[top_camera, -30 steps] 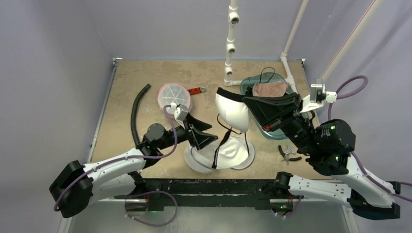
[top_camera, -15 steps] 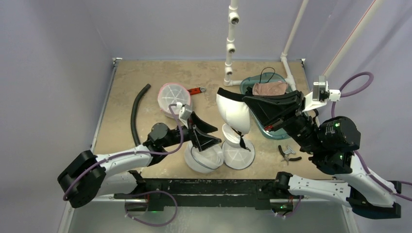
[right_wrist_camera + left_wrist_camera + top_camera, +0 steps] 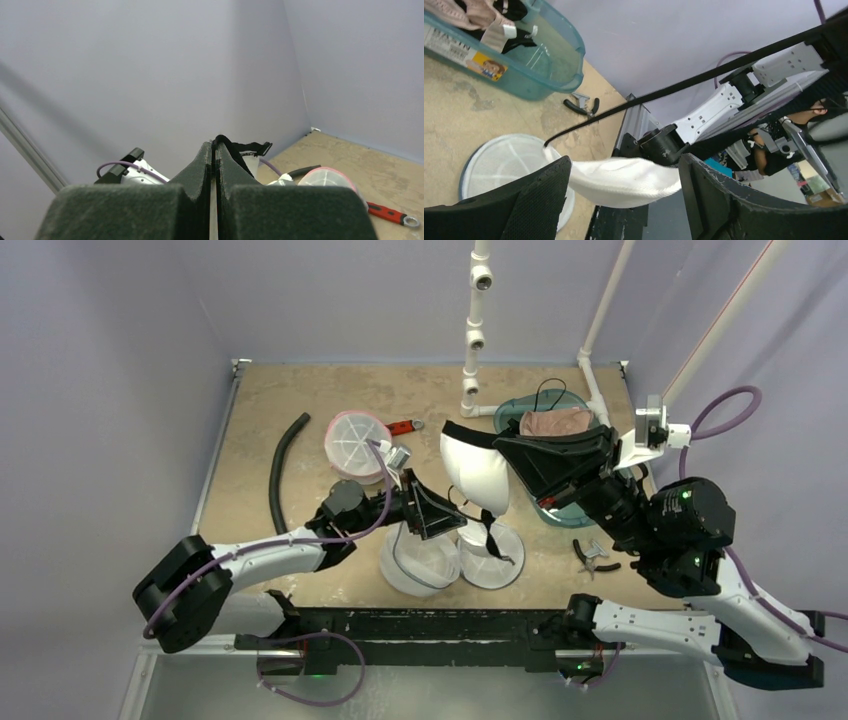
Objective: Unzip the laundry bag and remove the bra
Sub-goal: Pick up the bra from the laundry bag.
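My right gripper [image 3: 498,446] is lifted above the table and shut on the black band of the white bra [image 3: 476,476]; in the right wrist view the band [image 3: 235,147] comes out of the pressed fingertips [image 3: 215,146]. The bra hangs down, its black strap [image 3: 684,82] dangling loose. The white mesh laundry bag [image 3: 418,566] lies opened in two round halves below it. My left gripper [image 3: 450,518] is open and wide, with the bra's lower white cup [image 3: 624,182] lying between its fingers [image 3: 539,200].
A pink-rimmed mesh bag [image 3: 356,438] and a red-handled tool [image 3: 403,427] lie at the back left, with a black hose [image 3: 281,465] beside them. A teal tub [image 3: 541,400] with clothes stands at the back right, pliers [image 3: 596,556] in front of it. White pipes [image 3: 476,335] rise at the back.
The bra's lower cup has come up off the laundry bag, which now lies flat in two halves. My left gripper has moved right to the hanging cup, opening slightly.
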Action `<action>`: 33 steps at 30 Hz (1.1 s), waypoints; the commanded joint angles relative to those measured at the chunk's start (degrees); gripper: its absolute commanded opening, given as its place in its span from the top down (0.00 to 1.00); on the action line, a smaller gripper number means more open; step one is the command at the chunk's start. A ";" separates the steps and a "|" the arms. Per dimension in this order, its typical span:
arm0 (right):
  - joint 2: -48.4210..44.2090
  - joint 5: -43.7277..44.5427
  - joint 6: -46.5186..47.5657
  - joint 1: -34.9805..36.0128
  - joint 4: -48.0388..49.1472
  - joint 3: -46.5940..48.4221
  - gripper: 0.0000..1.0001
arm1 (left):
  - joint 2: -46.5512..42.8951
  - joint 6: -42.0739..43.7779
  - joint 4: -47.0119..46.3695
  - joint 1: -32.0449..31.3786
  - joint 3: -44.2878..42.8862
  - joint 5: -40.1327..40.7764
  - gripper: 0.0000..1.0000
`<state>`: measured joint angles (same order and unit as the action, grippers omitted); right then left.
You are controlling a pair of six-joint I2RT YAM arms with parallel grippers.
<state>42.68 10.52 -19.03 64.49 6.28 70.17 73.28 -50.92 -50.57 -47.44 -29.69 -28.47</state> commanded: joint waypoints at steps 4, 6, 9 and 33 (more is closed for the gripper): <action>-1.72 1.55 1.72 -0.09 3.13 -0.89 1.00 | -4.93 -0.46 12.75 -0.27 -1.68 6.93 0.23; -2.16 2.44 1.92 -0.02 3.39 -1.44 1.00 | -7.05 1.33 17.68 -0.25 -2.33 9.21 0.23; -2.51 3.18 2.06 -0.06 3.65 -2.27 1.00 | -9.97 2.14 22.77 -0.25 -2.75 11.80 0.23; -0.01 5.66 3.78 -0.08 6.49 -5.22 1.00 | 8.85 -3.59 43.05 -3.91 -20.54 3.75 0.40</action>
<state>42.76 15.16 -16.45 64.49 8.49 64.84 80.88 -53.47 -7.88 -50.41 -47.20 -25.34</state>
